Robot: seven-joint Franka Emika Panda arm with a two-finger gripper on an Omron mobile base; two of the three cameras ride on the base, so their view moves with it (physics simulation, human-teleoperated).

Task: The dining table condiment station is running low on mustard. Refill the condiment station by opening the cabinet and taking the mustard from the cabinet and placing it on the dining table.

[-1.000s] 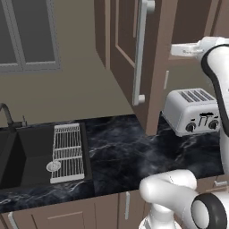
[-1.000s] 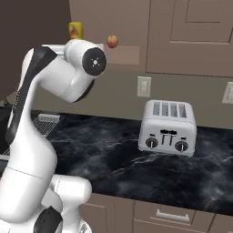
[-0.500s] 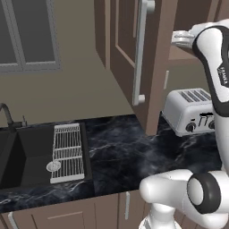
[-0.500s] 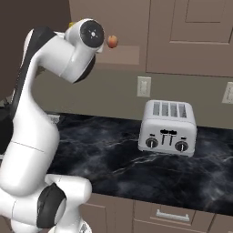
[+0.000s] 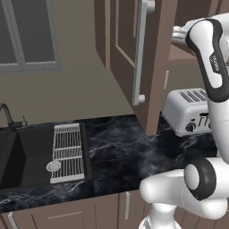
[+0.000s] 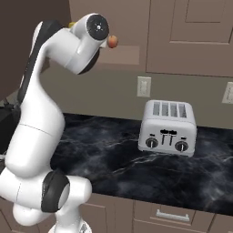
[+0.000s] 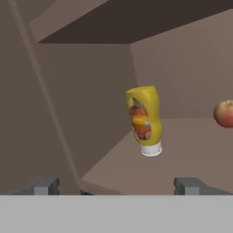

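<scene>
The cabinet (image 5: 134, 53) door stood open. Inside, the mustard (image 7: 144, 119) stood on its white cap on the shelf, with an apple (image 7: 224, 113) well off to one side. The gripper (image 7: 113, 185) was spread wide in front of the mustard, holding nothing.

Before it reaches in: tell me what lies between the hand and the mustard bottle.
Nothing. In the hand view, bare cabinet shelf runs from the open hand to the mustard bottle; the apple sits off to one side.
</scene>
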